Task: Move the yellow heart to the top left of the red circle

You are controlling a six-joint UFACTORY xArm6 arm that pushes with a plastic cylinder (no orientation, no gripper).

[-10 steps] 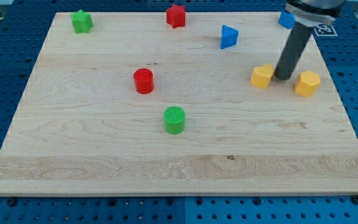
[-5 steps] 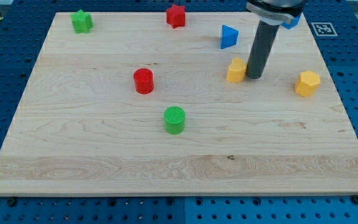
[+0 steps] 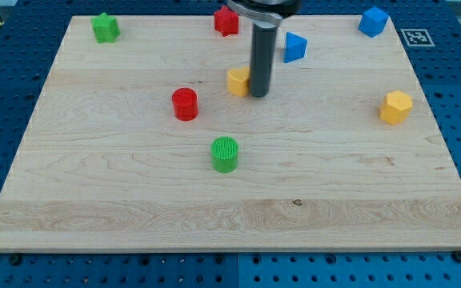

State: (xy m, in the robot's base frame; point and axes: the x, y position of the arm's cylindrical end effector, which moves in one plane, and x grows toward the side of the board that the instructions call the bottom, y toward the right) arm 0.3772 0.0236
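Note:
The yellow heart (image 3: pixel 237 81) lies on the wooden board, up and to the right of the red circle (image 3: pixel 185 104), with a clear gap between them. My tip (image 3: pixel 258 94) stands right against the heart's right side, touching it. The rod hides the heart's right edge.
A green circle (image 3: pixel 225 154) sits below the red circle. A red star (image 3: pixel 226 20) and a blue triangle (image 3: pixel 294 47) lie near the top. A green star (image 3: pixel 105 27) is at the top left, a blue cube (image 3: pixel 373 21) at the top right, a yellow hexagon (image 3: pixel 395 106) at the right.
My tip has slid left across the board, pushing the yellow heart from near the yellow hexagon to a spot up and right of the red circle. The other blocks have not moved.

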